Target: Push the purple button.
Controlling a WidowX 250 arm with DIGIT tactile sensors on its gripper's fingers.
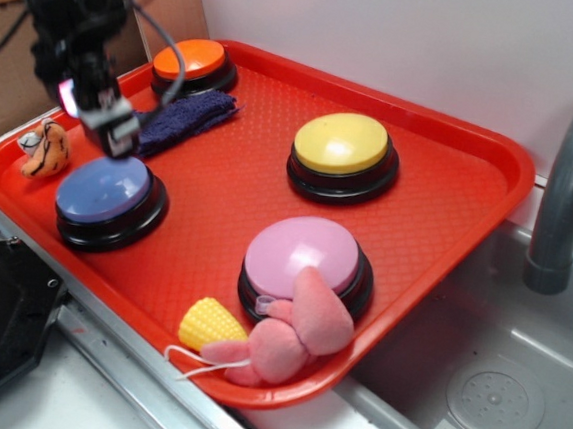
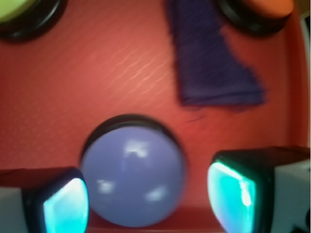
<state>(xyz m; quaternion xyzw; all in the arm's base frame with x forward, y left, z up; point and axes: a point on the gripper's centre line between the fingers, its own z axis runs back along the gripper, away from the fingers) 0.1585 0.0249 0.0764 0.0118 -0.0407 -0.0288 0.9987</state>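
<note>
The purple button (image 1: 103, 190) has a periwinkle dome on a black base and sits near the left front corner of the red tray (image 1: 448, 199). My gripper (image 1: 118, 132) hangs just above the button's far edge, apart from it as far as I can tell. In the wrist view the purple button (image 2: 132, 177) lies below and between the two glowing teal fingertips (image 2: 65, 206). The gripper (image 2: 148, 199) is open with nothing held.
An orange button (image 1: 190, 61), a yellow button (image 1: 341, 142) and a larger pink-lilac button (image 1: 301, 256) share the tray. A dark blue cloth (image 1: 186, 120) lies just behind the gripper. A pink plush (image 1: 291, 335), yellow corn (image 1: 212, 323), and small orange toy (image 1: 46, 148) lie near the rims. A faucet (image 1: 571, 179) stands right.
</note>
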